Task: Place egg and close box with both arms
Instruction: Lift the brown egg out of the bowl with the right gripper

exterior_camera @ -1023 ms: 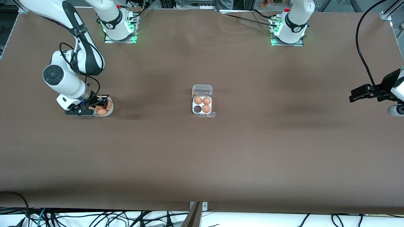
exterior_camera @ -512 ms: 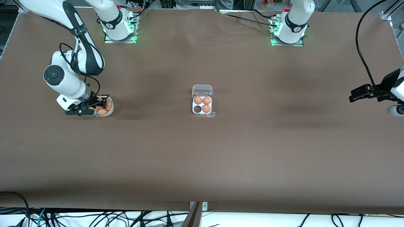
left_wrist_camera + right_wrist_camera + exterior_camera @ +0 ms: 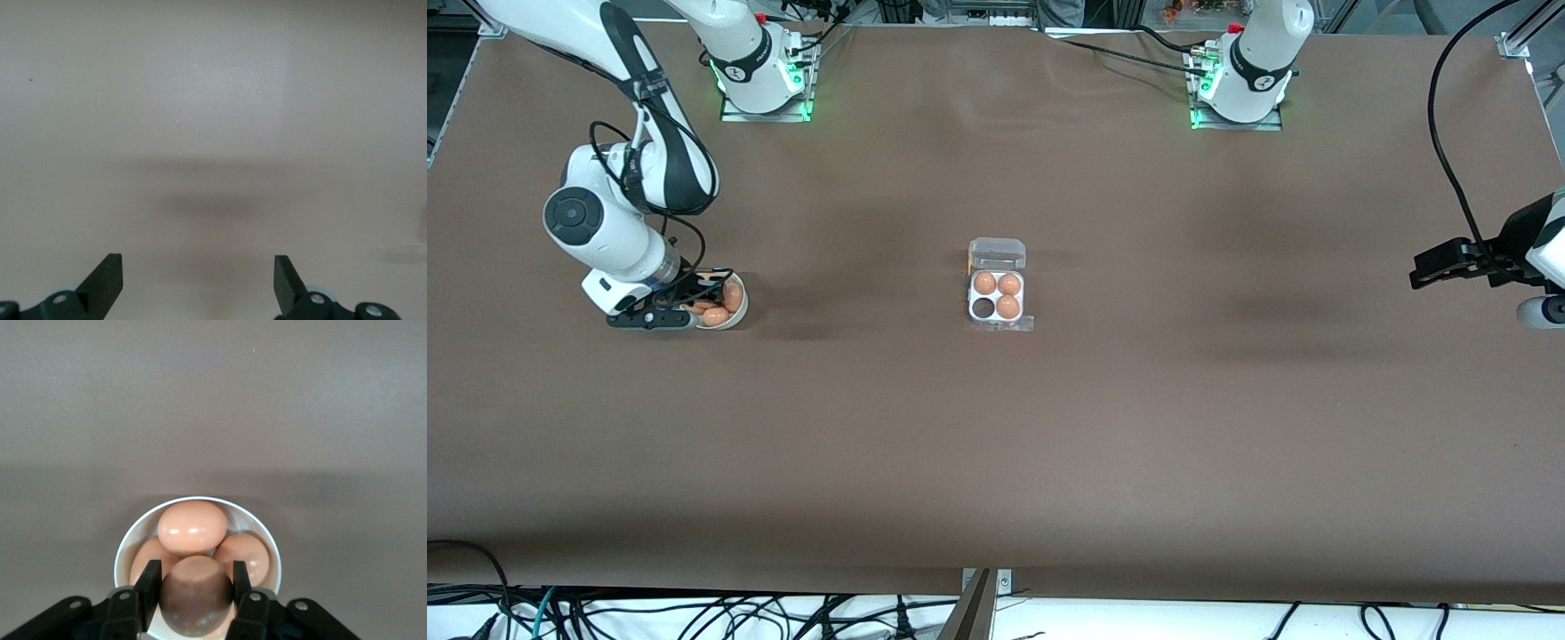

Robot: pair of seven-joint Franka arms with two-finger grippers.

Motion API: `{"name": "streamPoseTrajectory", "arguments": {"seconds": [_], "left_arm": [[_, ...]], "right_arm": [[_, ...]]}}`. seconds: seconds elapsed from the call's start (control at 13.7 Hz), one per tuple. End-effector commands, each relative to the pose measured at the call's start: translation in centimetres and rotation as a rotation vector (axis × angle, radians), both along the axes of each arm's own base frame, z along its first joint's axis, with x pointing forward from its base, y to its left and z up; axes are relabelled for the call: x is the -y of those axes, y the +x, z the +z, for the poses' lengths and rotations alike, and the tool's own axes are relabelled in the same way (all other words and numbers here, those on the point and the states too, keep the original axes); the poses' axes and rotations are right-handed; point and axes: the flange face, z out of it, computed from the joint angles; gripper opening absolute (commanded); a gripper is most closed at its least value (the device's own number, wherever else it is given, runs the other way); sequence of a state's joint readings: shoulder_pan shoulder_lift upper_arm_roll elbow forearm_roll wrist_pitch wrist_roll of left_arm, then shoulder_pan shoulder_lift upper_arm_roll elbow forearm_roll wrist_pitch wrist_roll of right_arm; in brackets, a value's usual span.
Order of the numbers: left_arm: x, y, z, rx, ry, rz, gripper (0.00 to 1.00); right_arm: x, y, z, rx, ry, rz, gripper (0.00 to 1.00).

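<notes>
The box [image 3: 997, 298] lies open mid-table, its clear lid tipped back toward the robots' bases; three brown eggs fill its cells and one cell is dark and bare. My right gripper [image 3: 704, 298] [image 3: 195, 587] hangs just over a white bowl [image 3: 735, 316] [image 3: 127, 550], shut on a brown egg [image 3: 195, 593] gripped between its two fingers. Four more eggs [image 3: 192, 527] lie in the bowl beneath. My left gripper [image 3: 1427, 268] [image 3: 198, 280] waits open above bare table at the left arm's end, nothing between its fingers.
Brown tabletop [image 3: 996, 444] stretches all round the box and bowl. Both arm bases [image 3: 765, 84] glow green along the edge nearest the robots. Cables run along the table's front edge.
The right gripper has closed on an egg in the bowl and the right arm has risen slightly. The left arm has not moved.
</notes>
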State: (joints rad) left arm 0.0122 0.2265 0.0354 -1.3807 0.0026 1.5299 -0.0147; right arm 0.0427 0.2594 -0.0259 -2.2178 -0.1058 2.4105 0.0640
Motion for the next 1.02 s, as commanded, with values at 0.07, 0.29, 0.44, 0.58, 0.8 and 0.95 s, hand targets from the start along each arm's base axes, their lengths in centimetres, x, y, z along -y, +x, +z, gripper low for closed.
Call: {"name": "streamPoseTrajectory", "arguments": {"seconds": [0.07, 0.29, 0.44, 0.58, 0.8, 0.95], "left_arm": [[0.3, 0.0, 0.5, 0.001, -0.004, 0.002, 1.00], [0.3, 0.0, 0.5, 0.002, -0.004, 0.002, 1.00], [0.2, -0.1, 0.5, 0.001, -0.004, 0.004, 1.00], [0.2, -0.1, 0.5, 0.001, -0.004, 0.004, 1.00], [0.1, -0.1, 0.5, 0.001, -0.004, 0.004, 1.00], [-0.1, -0.1, 0.5, 0.001, -0.004, 0.004, 1.00]], "right_arm": [[-0.6, 2.1, 2.8, -0.044, -0.021, 0.021, 0.16], [-2.5, 3.3, 5.0, -0.058, -0.027, 0.042, 0.13], [-5.6, 4.1, 7.1, -0.077, -0.031, 0.070, 0.10], [-9.6, 4.4, 9.0, -0.082, -0.038, 0.073, 0.10], [-16.9, 4.0, 9.1, -0.066, -0.050, 0.092, 0.10], [-21.9, 3.8, 8.4, -0.051, -0.057, 0.086, 0.10]]}}
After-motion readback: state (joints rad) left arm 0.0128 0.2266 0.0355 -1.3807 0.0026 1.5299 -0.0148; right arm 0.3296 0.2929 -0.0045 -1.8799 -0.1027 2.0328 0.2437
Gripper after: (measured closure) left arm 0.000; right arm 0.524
